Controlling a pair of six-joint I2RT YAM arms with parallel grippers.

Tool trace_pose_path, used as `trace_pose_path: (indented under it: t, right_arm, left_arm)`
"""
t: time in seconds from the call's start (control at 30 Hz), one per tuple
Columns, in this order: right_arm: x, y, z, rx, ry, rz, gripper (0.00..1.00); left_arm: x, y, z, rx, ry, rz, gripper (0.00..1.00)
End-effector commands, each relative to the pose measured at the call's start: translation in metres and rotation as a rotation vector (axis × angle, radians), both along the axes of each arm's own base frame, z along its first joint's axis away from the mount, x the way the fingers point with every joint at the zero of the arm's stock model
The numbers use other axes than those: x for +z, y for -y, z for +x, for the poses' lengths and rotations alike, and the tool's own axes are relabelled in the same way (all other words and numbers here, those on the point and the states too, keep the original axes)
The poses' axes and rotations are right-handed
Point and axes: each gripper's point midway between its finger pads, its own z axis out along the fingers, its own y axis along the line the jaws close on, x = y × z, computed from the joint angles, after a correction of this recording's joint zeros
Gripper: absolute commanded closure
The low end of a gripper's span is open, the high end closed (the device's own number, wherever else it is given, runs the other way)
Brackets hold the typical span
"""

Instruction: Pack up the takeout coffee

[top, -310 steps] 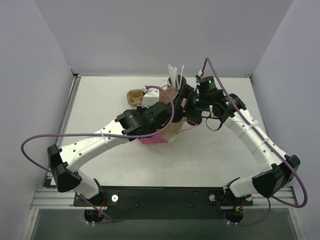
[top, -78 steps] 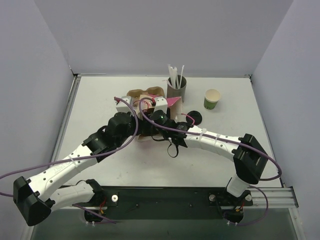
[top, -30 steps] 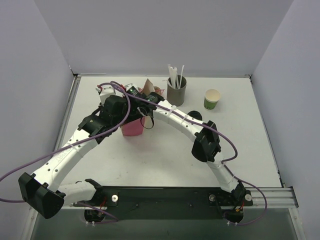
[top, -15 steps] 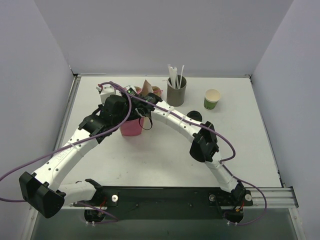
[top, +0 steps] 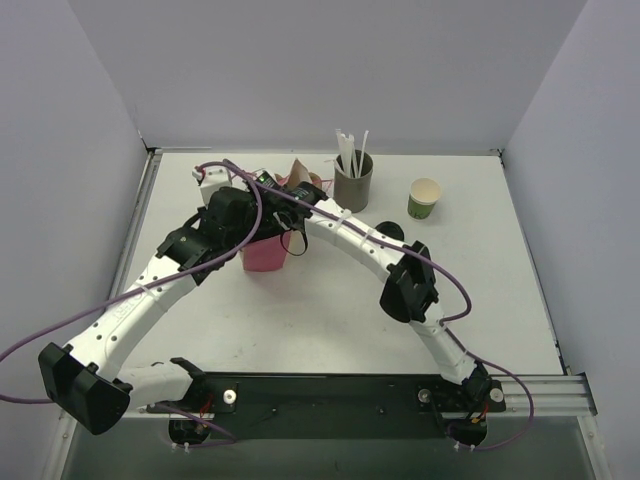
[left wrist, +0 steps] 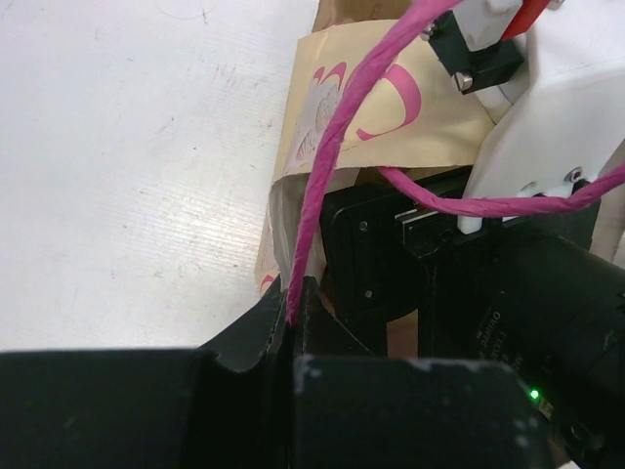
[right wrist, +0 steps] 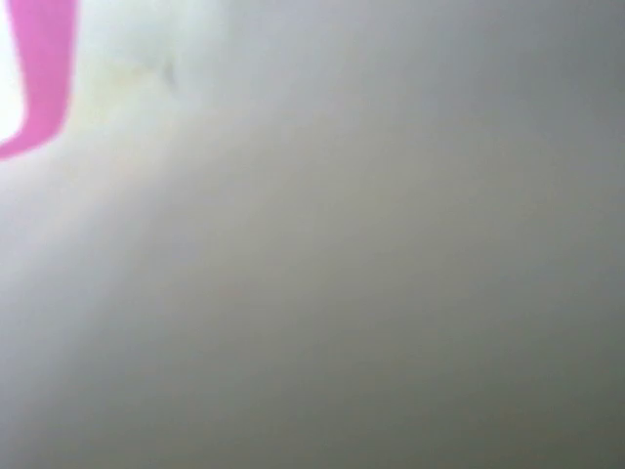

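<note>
White worktop [top: 330, 330], lilac walls; pink-and-kraft paper bag [top: 265, 255] stands left of centre, both arms crowded over its mouth. Left hand [left wrist: 293, 318] clenched on the bag's pink cord handle [left wrist: 332, 156], holding that side up. Right hand [top: 272, 205] sits at the bag mouth; its own camera gives only blur, so can't tell whether it's grasping or released. Takeout coffee cup stands on the worktop, right of centre. Black lid [top: 388, 232] lies on the worktop, half hidden behind the right arm; cream-lined green cup [top: 424, 198] to the right and straw holder [top: 352, 185] at the back, just right of centre, apart from the bag. Handling: paper cup likely light, thin-walled, spills if tipped; grip mid-wall, gently, upright; lid looks slick, take it by the rim.
</note>
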Motion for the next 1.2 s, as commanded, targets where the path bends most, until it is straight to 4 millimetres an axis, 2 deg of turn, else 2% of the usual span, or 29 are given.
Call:
trace_pose_path:
  t: [0.0, 0.17, 0.37, 0.63, 0.9, 1.17]
  right_arm:
    - [0.000, 0.035, -0.008, -0.054, -0.110, -0.047, 0.23]
    - [0.022, 0.034, -0.012, -0.046, -0.131, 0.025, 0.12]
    - [0.040, 0.038, -0.020, -0.036, -0.120, 0.041, 0.07]
    - [0.063, 0.041, -0.031, -0.037, -0.098, 0.065, 0.04]
    - [0.077, 0.046, -0.037, -0.048, -0.090, 0.087, 0.04]
    - [0.106, 0.048, -0.040, -0.057, -0.059, 0.149, 0.04]
  left_arm:
    - [0.020, 0.005, 0.003, 0.009, 0.018, -0.067, 1.00]
    - [0.019, 0.009, 0.001, 0.010, -0.001, -0.108, 1.00]
    - [0.013, 0.012, -0.004, 0.020, -0.035, -0.144, 1.00]
    - [0.005, 0.013, -0.009, 0.034, -0.063, -0.172, 1.00]
    - [0.000, 0.015, -0.016, 0.021, -0.088, -0.184, 1.00]
    - [0.005, 0.018, -0.015, -0.024, -0.078, -0.177, 1.00]
